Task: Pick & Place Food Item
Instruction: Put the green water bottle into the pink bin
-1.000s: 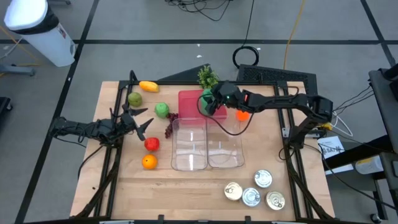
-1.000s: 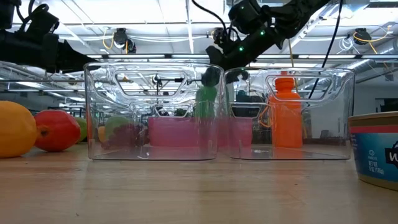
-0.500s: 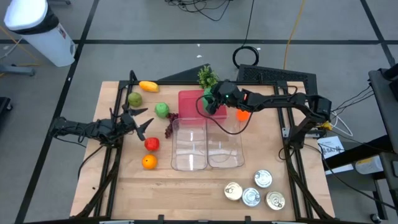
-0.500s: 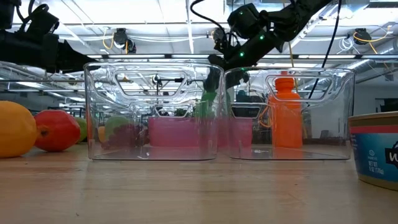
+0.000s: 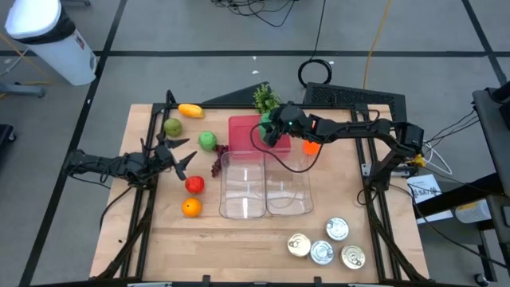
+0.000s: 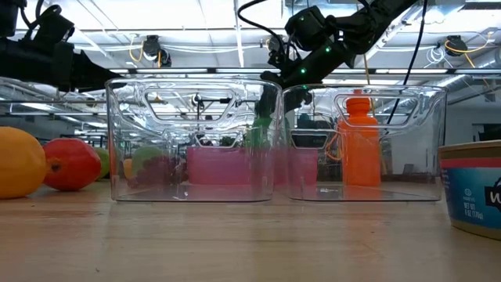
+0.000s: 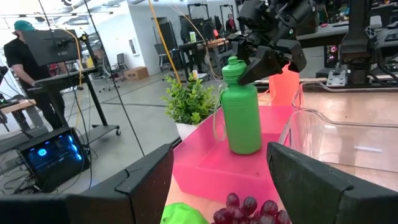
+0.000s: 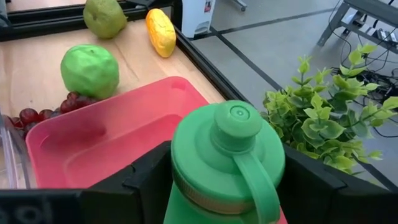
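Note:
A green bottle (image 7: 241, 112) stands upright on its base in the pink tray (image 5: 241, 127) at the far middle of the table. My right gripper (image 8: 227, 186) reaches in from the right. Its open fingers stand close on either side of the bottle's shoulder (image 8: 186, 168), just below the cap. My left gripper (image 5: 179, 155) waits open at the table's left, with nothing between its fingers. My right gripper comes at the bottle's shoulder (image 7: 249, 78) slanting down from the table's right, one finger (image 8: 146, 180) on each side. I cannot tell whether the fingers touch it. The bottle stands upright on its own base in the tray.
Two clear bins (image 5: 243, 185) (image 5: 288, 190) stand side by side near the tray. An orange bottle (image 5: 311, 146) is to the tray's right and a potted plant (image 5: 265, 97) behind it. Fruit (image 5: 194, 184) lies at the left, several cans (image 5: 327, 243) at the near right.

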`<state>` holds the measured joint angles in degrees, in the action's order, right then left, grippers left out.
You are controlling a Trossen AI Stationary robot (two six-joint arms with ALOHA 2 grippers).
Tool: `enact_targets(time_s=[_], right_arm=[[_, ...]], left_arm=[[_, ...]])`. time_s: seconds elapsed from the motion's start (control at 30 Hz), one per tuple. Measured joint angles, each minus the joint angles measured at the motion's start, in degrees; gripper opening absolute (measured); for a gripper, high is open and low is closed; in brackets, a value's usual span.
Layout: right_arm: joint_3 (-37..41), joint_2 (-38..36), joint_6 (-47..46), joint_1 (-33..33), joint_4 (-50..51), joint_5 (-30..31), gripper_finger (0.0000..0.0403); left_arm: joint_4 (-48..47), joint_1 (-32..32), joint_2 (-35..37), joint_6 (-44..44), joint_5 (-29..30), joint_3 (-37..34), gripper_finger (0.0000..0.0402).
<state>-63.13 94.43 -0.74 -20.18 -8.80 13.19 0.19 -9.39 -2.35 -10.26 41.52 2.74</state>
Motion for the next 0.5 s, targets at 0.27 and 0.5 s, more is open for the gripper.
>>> enact_targets(time_s=[0.27,0.5], right_arm=[[0.02,0.00,0.01,0.02,0.09,0.00,0.0295],[0.06,-2.97,0.56,0.04,0.36,0.09,0.0336]], left_arm=[[0.02,0.00,0.02,0.00,0.00,0.00,0.0273],[0.02,0.00,0.01,0.00,0.00,0.00,0.0273]])
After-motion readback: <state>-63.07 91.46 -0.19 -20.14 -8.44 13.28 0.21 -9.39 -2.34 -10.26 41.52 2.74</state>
